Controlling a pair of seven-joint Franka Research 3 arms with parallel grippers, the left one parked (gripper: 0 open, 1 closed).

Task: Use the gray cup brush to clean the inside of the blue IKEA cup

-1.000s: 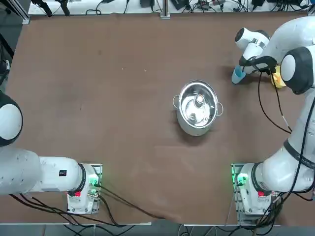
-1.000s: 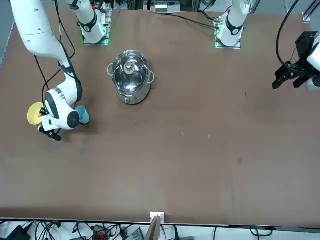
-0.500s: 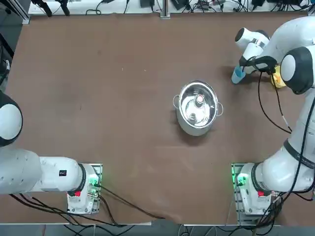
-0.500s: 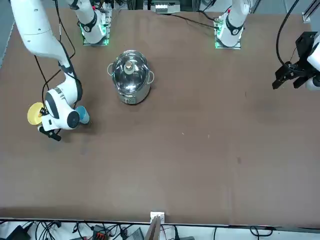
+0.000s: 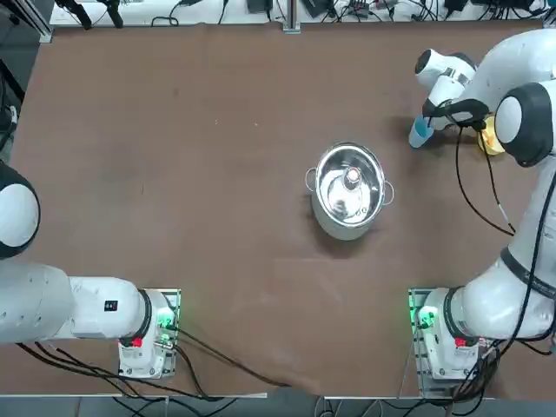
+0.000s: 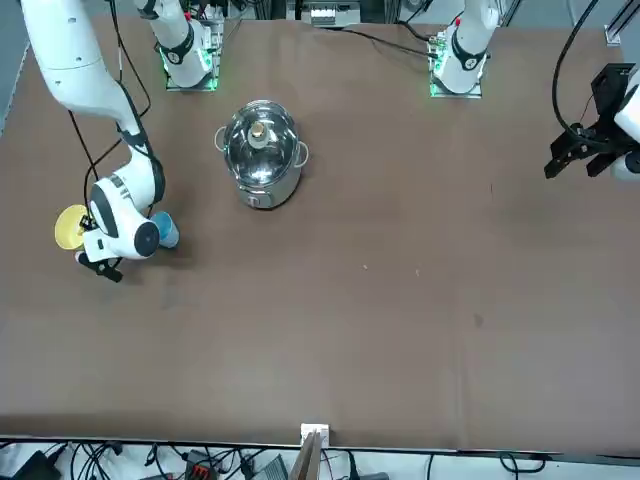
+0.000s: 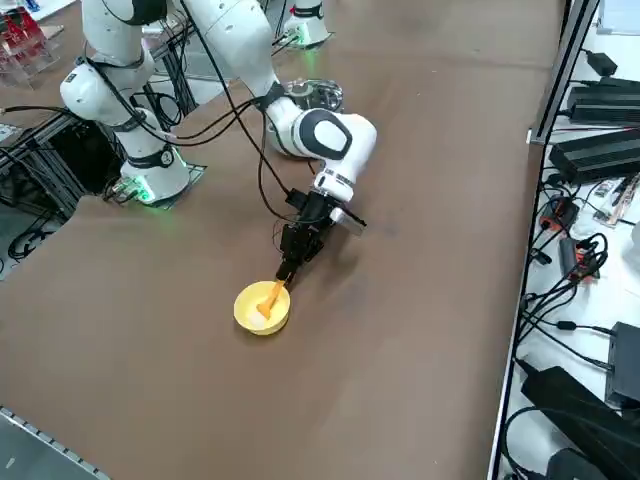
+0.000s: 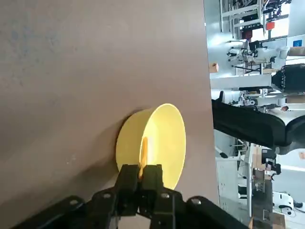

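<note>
One blue IKEA cup [image 5: 420,132], one orange utensil [image 7: 268,297]

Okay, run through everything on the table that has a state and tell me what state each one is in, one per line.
right claw: shut on the orange utensil, at the yellow bowl's rim
orange utensil: leaning in the yellow bowl, its upper end in the claw
yellow bowl: upright on the table, utensil inside
blue IKEA cup: standing beside the right arm, not held
steel pot: upright, lid on
</note>
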